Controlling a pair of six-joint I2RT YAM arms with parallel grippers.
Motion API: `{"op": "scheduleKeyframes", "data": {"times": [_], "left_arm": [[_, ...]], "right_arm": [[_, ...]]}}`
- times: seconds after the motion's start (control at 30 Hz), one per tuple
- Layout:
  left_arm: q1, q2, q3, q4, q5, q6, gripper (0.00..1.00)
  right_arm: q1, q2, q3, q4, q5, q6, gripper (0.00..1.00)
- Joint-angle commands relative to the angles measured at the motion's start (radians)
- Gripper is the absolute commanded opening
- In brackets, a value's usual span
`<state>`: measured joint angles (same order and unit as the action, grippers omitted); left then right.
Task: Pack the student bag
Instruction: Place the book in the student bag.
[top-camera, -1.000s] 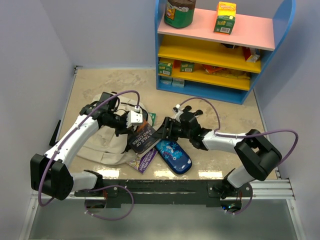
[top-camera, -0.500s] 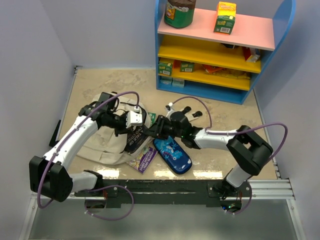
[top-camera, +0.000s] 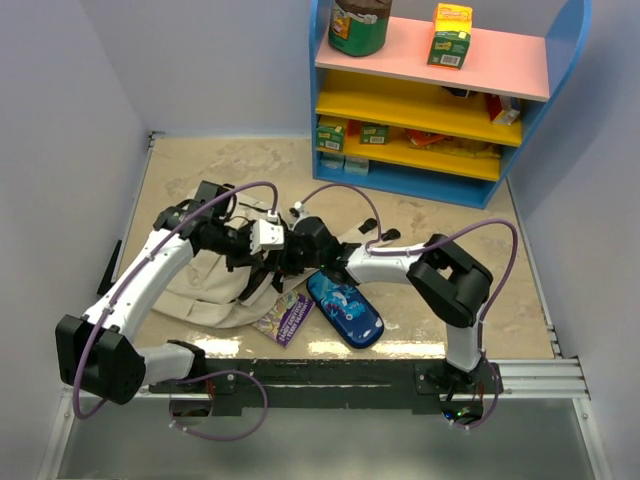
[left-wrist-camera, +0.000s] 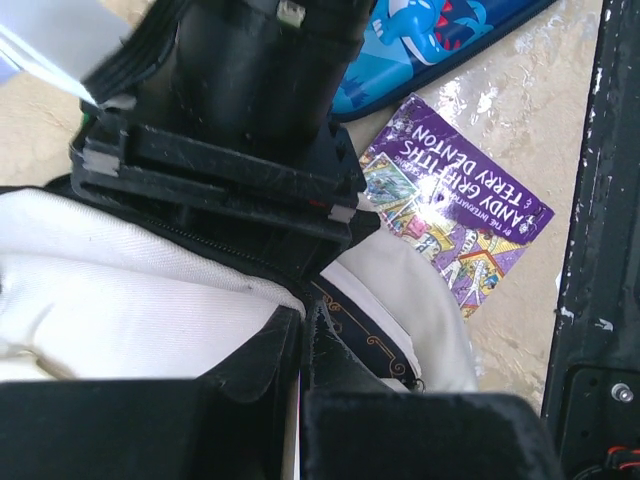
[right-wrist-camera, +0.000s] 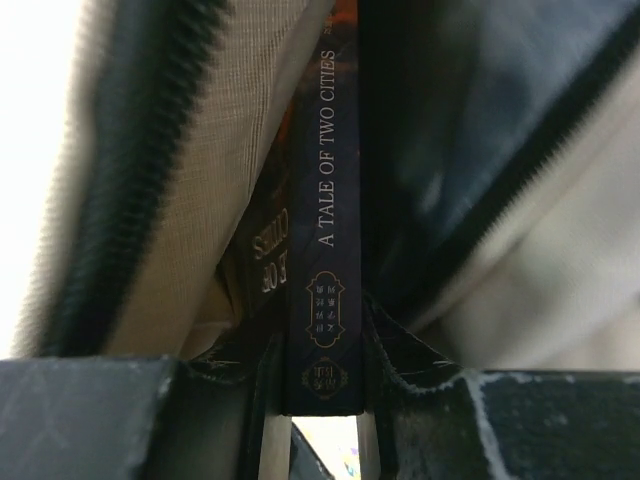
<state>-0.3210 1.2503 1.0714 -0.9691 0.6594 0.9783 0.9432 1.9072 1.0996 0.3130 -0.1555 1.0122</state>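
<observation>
Student bag (top-camera: 205, 290) matt canvas; book (right-wrist-camera: 322, 250) w/ smooth cover; pencil case (top-camera: 345, 312) glossy.

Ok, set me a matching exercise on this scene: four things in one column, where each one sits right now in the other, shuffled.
Things
1. A Tale of Two Cities
2. purple paperback
3. blue pencil case
4. yellow carton

Places
A. flat on the table, between the student bag and the pencil case
B. on the top pink shelf
C. held by the right gripper, in the bag's mouth
D. on the table, on the paperback's right

Pairs: 1-C, 2-A, 3-D, 4-B
</observation>
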Motion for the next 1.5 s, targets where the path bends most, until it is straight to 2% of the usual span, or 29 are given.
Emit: {"op": "scheduleKeyframes", "data": {"times": [0.0, 0.03, 0.07, 0.13, 0.3, 0.43, 0.53, 0.57, 0.67, 0.7, 0.77, 0.87, 0.97, 1.17, 1.23, 1.33, 1.47], "left_arm": [[-0.009, -0.014, 0.130, 0.000, 0.137, -0.001, 0.00], [-0.009, -0.008, 0.142, -0.008, 0.144, 0.002, 0.00], [-0.009, -0.006, 0.163, -0.025, 0.152, 0.003, 0.00], [-0.009, -0.008, 0.177, -0.049, 0.167, 0.013, 0.00], [-0.009, -0.023, 0.180, -0.094, 0.161, 0.046, 0.00], [-0.009, -0.061, 0.145, -0.099, 0.152, 0.057, 0.00], [-0.009, -0.074, 0.128, -0.097, 0.151, 0.063, 0.00], [-0.007, -0.074, 0.125, -0.095, 0.148, 0.063, 0.00], [0.003, -0.075, 0.113, -0.103, 0.146, 0.075, 0.00], [0.013, -0.078, 0.108, -0.103, 0.154, 0.086, 0.00], [0.069, -0.083, 0.075, -0.066, 0.160, 0.085, 0.00], [0.149, -0.060, 0.036, 0.001, 0.151, 0.051, 0.00], [0.187, -0.034, 0.002, 0.081, 0.105, 0.014, 0.00], [0.197, -0.049, -0.047, 0.150, 0.052, -0.033, 0.00], [0.198, -0.058, -0.054, 0.147, 0.048, -0.035, 0.00], [0.198, -0.075, -0.068, 0.145, 0.048, -0.043, 0.00], [0.198, -0.097, -0.077, 0.136, 0.051, -0.047, 0.00]], "right_arm": [[0.016, -0.005, 0.042, 0.153, -0.004, -0.029, 0.00], [0.016, -0.008, 0.026, 0.226, -0.019, -0.026, 0.00], [0.016, -0.010, -0.010, 0.400, -0.038, -0.023, 0.00], [0.016, 0.022, -0.024, 0.562, -0.102, -0.001, 0.00], [0.020, 0.119, 0.115, 0.549, -0.006, 0.006, 0.00], [0.028, 0.159, 0.190, 0.497, 0.143, 0.016, 0.00], [0.039, 0.205, 0.305, 0.379, 0.186, -0.020, 0.00], [0.046, 0.232, 0.343, 0.271, 0.197, -0.038, 0.00], [0.045, 0.268, 0.463, 0.094, 0.137, -0.121, 0.33], [0.045, 0.262, 0.479, 0.056, 0.114, -0.183, 0.47], [0.045, 0.231, 0.474, -0.058, 0.094, -0.251, 0.59], [0.045, 0.104, 0.344, -0.084, 0.122, -0.368, 0.79], [0.037, -0.031, 0.215, -0.104, 0.151, -0.420, 0.86], [-0.079, -0.252, -0.027, -0.086, 0.180, -0.449, 0.87], [-0.147, -0.275, -0.078, -0.086, 0.204, -0.440, 0.86], [-0.208, -0.244, -0.064, -0.156, 0.247, -0.452, 0.83], [-0.233, -0.160, -0.032, -0.172, 0.280, -0.489, 0.84]]}}
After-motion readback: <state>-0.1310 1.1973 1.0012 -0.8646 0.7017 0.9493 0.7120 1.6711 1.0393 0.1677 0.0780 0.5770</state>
